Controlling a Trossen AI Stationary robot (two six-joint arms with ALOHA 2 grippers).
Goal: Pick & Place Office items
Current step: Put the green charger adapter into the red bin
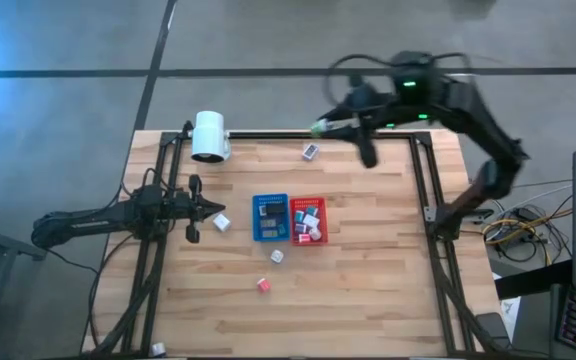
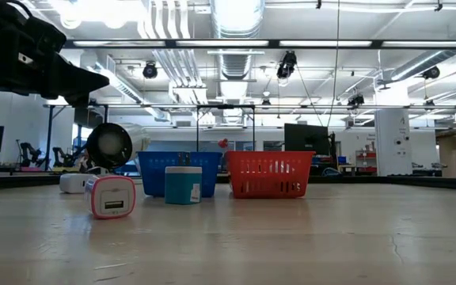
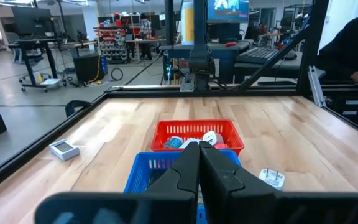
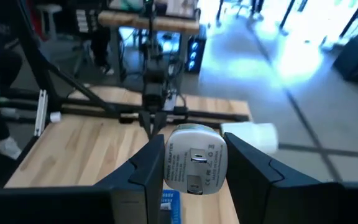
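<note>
White charger: pinched between the two fingers of the right gripper (image 4: 192, 167), printed label face showing, held up off the table.
Right gripper: raised above the far edge of the table (image 1: 368, 300), seen from overhead at (image 1: 320, 127); its arm reaches in from the right side.
Nearest loose item to right gripper: a small white block (image 1: 310, 151) lying on the wood just below and beside it.
White cylinder: on its side (image 1: 209, 136) at the far left corner, well apart from the right gripper.
Left gripper: fingers pressed together, holding nothing (image 3: 199, 163); low over the table at the left side (image 1: 204, 208).
Ahead of left gripper: a white plug adapter (image 1: 221, 222) just beside its tip, then the blue tray (image 1: 257, 232), then the red tray (image 1: 321, 205) touching the blue one side by side.
Tray contents: several small items in each, not distinguishable one by one.
Loose items toward the near edge: a white cube (image 1: 277, 256) and a pink cube (image 1: 263, 285), both apart from the trays.
</note>
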